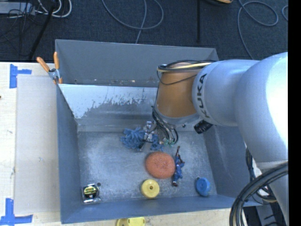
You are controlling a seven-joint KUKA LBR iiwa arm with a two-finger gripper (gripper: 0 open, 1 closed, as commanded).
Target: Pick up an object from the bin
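Looking down into the grey bin [68,164], we see the gripper [151,139] low over the floor, a little behind the middle. It is at the right edge of a crumpled blue cloth-like thing [133,138]. We cannot tell whether the claw is wide or narrow, nor whether it grips the blue thing, because the wrist's cables and the orange cover [176,95] crowd over that spot.

The arm [235,93] comes in over the right rim and hangs above the bin's right rear part, close to the back wall.

Just in front of the gripper lies an orange-brown round pad [160,165]. A small blue toy [178,169] touches the pad's right side.

Along the front wall lie a yellow disc [150,188] and a blue cap [202,186], apart from each other. A yellow and black tape measure [90,192] sits well apart from them, near the front left corner.

We find the most open room on the left. The floor between the blue cloth-like thing and the left wall is bare, from the back slope down to the tape measure. On the right, the strip between the small blue toy and the right wall holds nothing but the cap.
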